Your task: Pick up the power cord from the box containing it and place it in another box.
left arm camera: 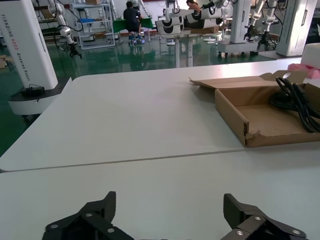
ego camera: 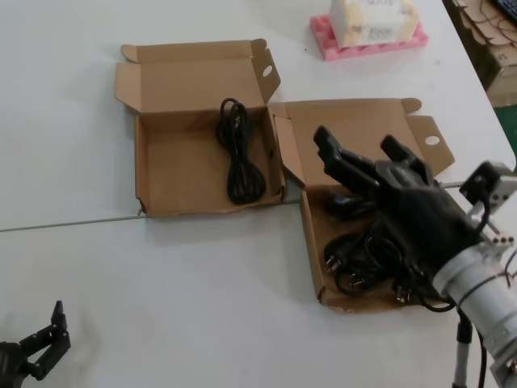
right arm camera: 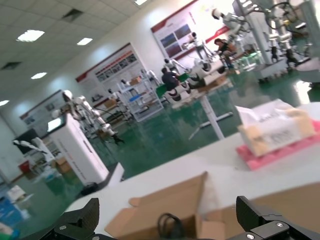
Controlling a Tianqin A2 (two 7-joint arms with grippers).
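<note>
Risk: snagged pickup from tangled cords.
Right claw (ego camera: 361,153) hovers spread wide above right box (ego camera: 311,234); adjacent cords (ego camera: 367,259) may lift together. Left claw (ego camera: 44,343) parked, open.

Your right gripper (ego camera: 362,152) is matte black, with 2 broad, blocky fingers (ego camera: 331,145) that step down in angular segments to a bulky black palm housing. Behind it you have a smooth silver-grey cylindrical wrist (ego camera: 485,301) with ringed joints. A small grey bracket with a black camera module sits beside the wrist, and thin black cables loop along it. Your left gripper (ego camera: 50,333) is also black, with 2 slim, ridged fingers. Seen from its wrist camera, small silver screw heads dot its finger links (left arm camera: 85,220).
</note>
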